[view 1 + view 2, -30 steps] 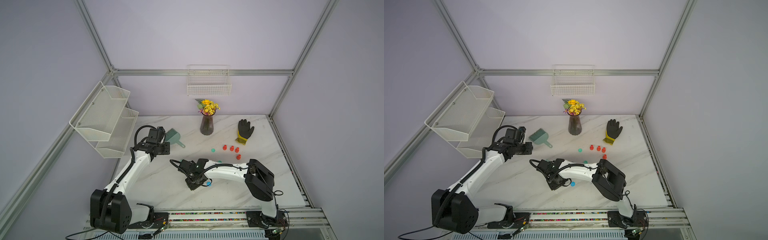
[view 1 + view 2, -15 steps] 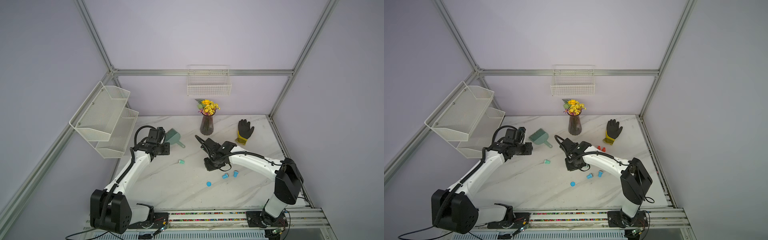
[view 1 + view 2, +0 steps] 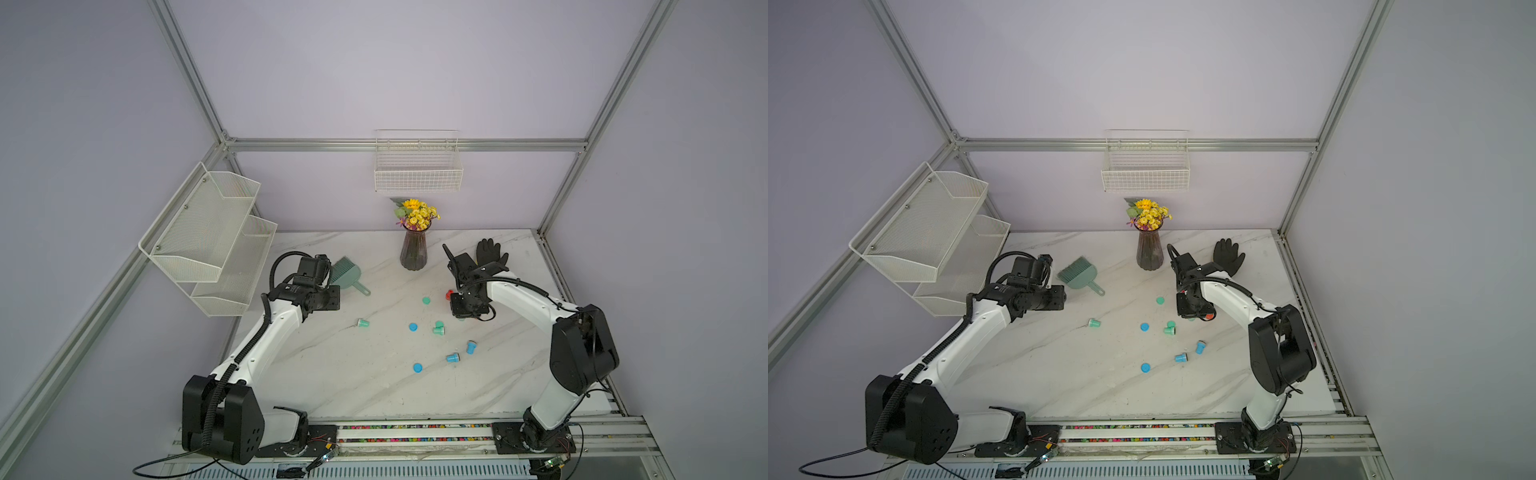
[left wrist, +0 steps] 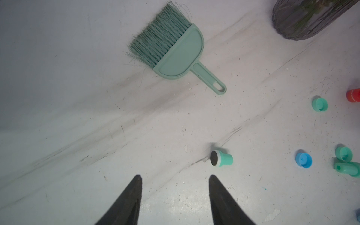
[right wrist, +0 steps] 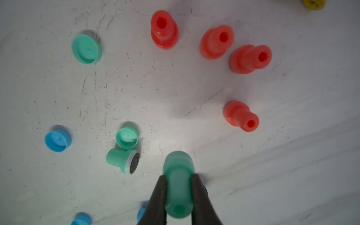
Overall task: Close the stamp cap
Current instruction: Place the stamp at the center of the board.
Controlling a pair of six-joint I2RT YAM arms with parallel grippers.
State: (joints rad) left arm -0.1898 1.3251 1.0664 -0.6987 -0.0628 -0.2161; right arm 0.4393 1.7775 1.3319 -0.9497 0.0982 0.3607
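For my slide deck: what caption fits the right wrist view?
Right gripper shut on a green stamp; four red stamps stand on the marble table.

Smooth plastic on a scuffed, matt table (image 5: pixel 175 93)
The green stamp (image 5: pixel 178 163) between the right pincer's (image 5: pixel 178 176) matt black fingers (image 5: pixel 158 194) is smooth plastic; the red stamps (image 5: pixel 164 29) beyond it look glossier. Ahead of the left pincer (image 4: pixel 175 176), the brush (image 4: pixel 175 52) is plastic with fine bristles.

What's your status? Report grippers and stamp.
Left gripper open, empty. Right gripper shut on green stamp. Loose green cap and tipped stamp close beside, not touching.
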